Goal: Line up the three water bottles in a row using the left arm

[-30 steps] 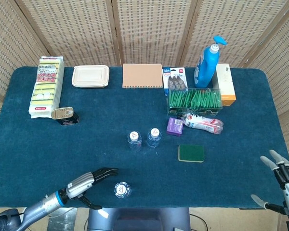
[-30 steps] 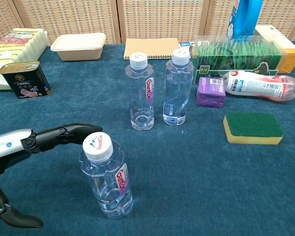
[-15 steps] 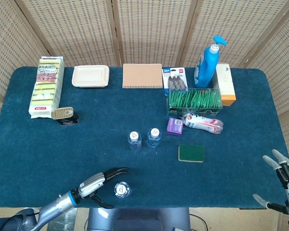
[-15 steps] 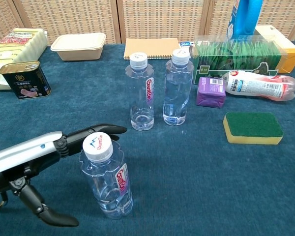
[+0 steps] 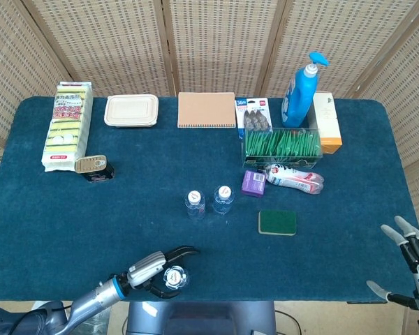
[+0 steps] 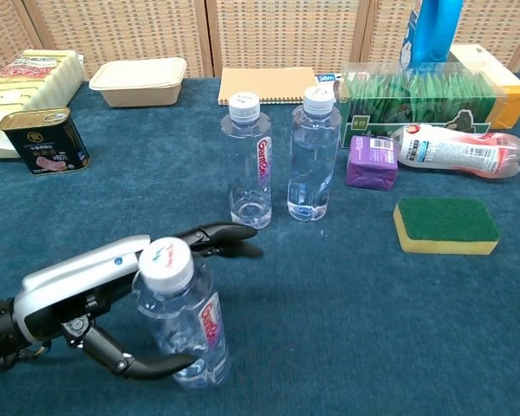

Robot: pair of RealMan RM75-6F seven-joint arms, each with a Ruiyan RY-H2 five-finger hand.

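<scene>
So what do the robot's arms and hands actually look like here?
The left hand has a silvery-grey shell with slim black fingers and a blue band at the wrist. The right hand, at the head view's edge, looks grey with pale fingers and dark parts.

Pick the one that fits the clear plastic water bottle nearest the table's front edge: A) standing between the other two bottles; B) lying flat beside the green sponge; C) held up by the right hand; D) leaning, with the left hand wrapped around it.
D: the clear plastic water bottle leans with the left hand curled around it, fingers behind, thumb in front.
</scene>
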